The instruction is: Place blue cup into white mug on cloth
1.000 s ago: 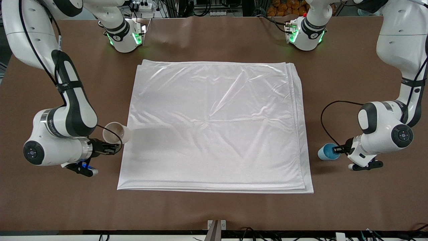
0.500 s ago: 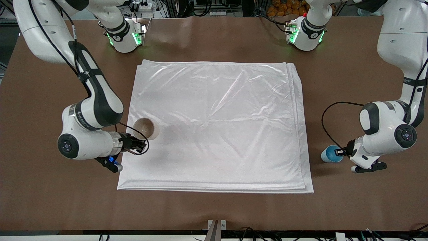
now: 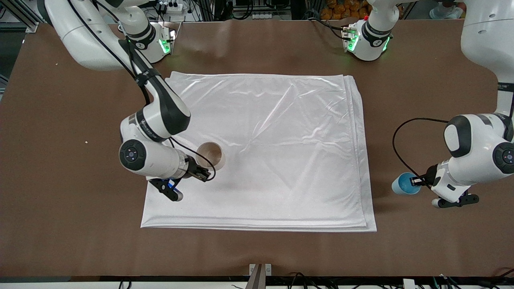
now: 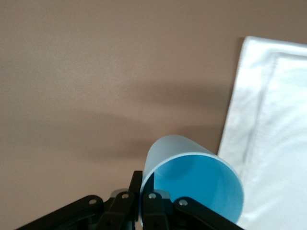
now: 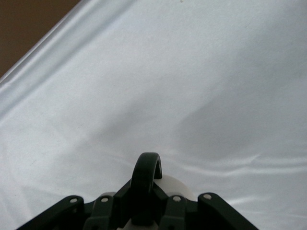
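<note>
Right gripper (image 3: pixel 202 175) clamped on mug (image 3: pixel 209 155) handle, over cloth (image 3: pixel 281 132) toward right arm's end. Left gripper (image 3: pixel 417 182) pinching cup (image 3: pixel 404 184) rim, just off cloth's edge. Cup probably light, stiff; rim pinch adequate.

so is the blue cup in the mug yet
Not yet. The cup sits pinched by its rim in the left gripper, off the cloth; the right gripper holds the mug over the cloth.

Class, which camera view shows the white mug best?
The front view: the white mug shows whole, over the cloth. The right wrist view shows only its handle and a sliver of body; the left wrist view shows none.
</note>
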Robot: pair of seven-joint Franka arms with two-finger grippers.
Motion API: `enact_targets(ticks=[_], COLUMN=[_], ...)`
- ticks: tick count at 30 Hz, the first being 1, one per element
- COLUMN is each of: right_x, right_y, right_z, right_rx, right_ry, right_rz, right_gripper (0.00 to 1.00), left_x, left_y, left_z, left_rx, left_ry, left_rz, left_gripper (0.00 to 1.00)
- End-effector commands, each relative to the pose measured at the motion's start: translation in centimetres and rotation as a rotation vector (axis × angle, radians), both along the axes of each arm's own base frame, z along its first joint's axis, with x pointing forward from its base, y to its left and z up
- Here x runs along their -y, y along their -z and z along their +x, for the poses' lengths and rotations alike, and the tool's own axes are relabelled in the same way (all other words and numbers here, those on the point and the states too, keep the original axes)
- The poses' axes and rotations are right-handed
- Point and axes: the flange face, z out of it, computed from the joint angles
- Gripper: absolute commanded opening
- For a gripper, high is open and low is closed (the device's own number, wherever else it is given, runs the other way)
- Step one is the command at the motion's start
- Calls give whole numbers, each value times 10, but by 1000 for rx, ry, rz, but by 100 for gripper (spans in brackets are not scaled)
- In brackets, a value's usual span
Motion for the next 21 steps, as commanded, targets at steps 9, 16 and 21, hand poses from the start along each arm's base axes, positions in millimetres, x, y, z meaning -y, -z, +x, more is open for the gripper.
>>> enact_targets(ticks=[9, 16, 21], right_x=[-82, -95, -110], right_y=[49, 66, 75], right_z=[-35, -43, -45], right_rx=[63, 40, 69], right_ry=[15, 64, 112], right_rz=[-151, -147, -112], right_gripper=[6, 6, 5], left_x=[42, 68, 74], left_y=[-94, -123, -136], left_z=[-16, -26, -33], left_rx=[4, 5, -3], left_ry=[71, 103, 116], left_rz=[2, -4, 4], left_gripper=[0, 0, 0])
